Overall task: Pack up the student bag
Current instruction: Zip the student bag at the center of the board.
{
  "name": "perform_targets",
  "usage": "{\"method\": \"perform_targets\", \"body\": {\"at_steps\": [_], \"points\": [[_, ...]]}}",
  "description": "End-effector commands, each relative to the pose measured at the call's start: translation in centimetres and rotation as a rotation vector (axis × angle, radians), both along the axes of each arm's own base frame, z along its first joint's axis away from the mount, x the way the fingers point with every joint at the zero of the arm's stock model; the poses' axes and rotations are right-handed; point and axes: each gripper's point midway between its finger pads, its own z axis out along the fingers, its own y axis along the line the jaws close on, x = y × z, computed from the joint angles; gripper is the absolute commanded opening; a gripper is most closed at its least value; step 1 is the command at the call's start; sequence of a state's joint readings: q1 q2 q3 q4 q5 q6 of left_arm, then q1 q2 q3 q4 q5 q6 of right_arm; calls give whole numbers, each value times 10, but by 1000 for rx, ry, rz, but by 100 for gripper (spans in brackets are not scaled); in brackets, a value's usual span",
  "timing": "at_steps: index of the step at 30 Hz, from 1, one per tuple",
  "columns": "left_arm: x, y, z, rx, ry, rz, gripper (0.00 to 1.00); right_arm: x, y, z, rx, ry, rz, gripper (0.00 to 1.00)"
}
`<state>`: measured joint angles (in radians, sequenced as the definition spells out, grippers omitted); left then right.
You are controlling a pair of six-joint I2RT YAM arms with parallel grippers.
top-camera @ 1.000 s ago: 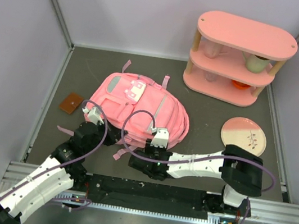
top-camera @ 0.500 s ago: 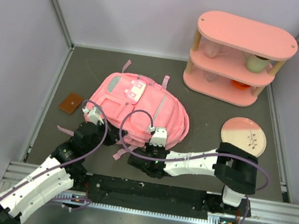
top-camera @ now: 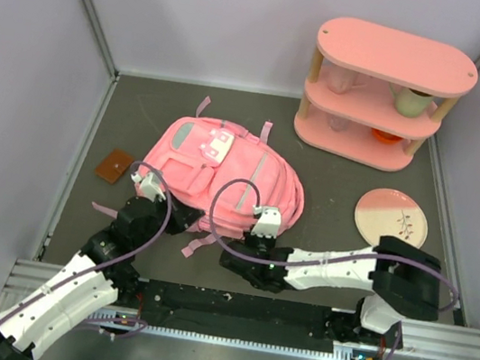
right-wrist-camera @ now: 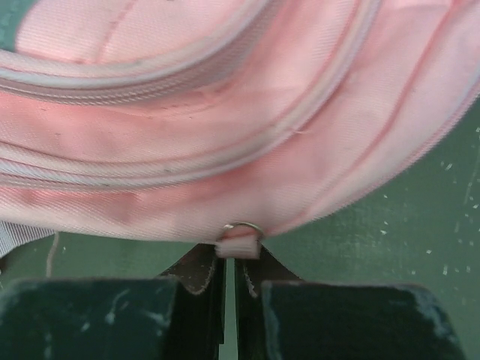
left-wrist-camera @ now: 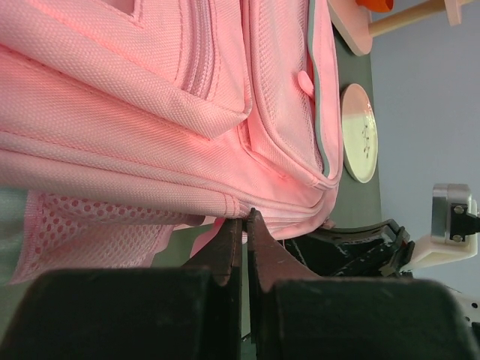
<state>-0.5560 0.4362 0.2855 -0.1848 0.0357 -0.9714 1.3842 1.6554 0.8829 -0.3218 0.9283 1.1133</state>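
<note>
The large pink fabric backpack (top-camera: 215, 167) lies flat, pockets up, in the middle of the dark tabletop (top-camera: 141, 110). It appears zipped, and nothing packed is visible. The step in hand looks like opening it. The right gripper (right-wrist-camera: 231, 261) is closed on the small pink zipper pull (right-wrist-camera: 240, 244) with its metal ring, at the backpack's near right edge. The left gripper (left-wrist-camera: 245, 222) is closed too, its tips pressed to the seam on the backpack's near left edge. Whether fabric is pinched between them I cannot tell.

Next, I judge, the pull must be drawn along the curved zip line, following the backpack's rim rather than tugging straight out, with the left side steadying the backpack against sliding.

Bare tabletop lies right of the backpack as far as the round pink-and-white plate (top-camera: 391, 218), well apart. The pink oval shelf unit (top-camera: 386, 94) stands beyond the backpack to the right. A small brown square (top-camera: 115, 165) lies near its left. Both arms crowd the backpack's near side.
</note>
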Motion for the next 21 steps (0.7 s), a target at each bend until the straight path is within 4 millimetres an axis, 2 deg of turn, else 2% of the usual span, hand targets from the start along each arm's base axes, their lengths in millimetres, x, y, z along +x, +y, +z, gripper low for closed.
{"method": "perform_targets", "body": {"at_steps": [1, 3, 4, 8, 10, 11, 12, 14, 16, 17, 18, 20, 21], "points": [[4, -1, 33, -27, -116, -12, 0, 4, -21, 12, 55, -2, 31, 0], [5, 2, 36, -3, -132, -2, 0, 3, -25, 7, 82, 25, 62, 0], [4, 4, 33, 19, -125, -1, 0, 4, -39, 2, 79, 32, 49, 0], [1, 8, 29, 50, -122, -6, 0, 11, -63, -3, 104, 47, 35, 0], [5, 14, 27, 69, -122, 30, 0, 10, -66, -5, 126, 54, 75, 0], [4, 15, 25, 75, -120, 30, 0, 14, -68, 1, 154, 48, 75, 0], [4, 15, 25, 78, -121, 29, 0, 12, -60, 6, 175, 49, 140, 0], [2, 14, 25, 91, -135, 8, 1, 11, -57, 12, 207, 38, 187, 0], [-3, 5, 32, 93, -174, -65, 28, 5, -48, 15, 209, 45, 270, 0], [-5, 2, 35, 94, -186, -91, 51, 4, -43, 20, 225, 36, 301, 0], [-7, -1, 40, 94, -202, -116, 67, -2, -39, 18, 239, 53, 336, 0], [-12, -3, 46, 109, -218, -154, 90, -7, -28, 23, 279, 51, 399, 0], [-15, -1, 41, 126, -189, -157, 92, -10, -27, 19, 281, 57, 416, 0]]}}
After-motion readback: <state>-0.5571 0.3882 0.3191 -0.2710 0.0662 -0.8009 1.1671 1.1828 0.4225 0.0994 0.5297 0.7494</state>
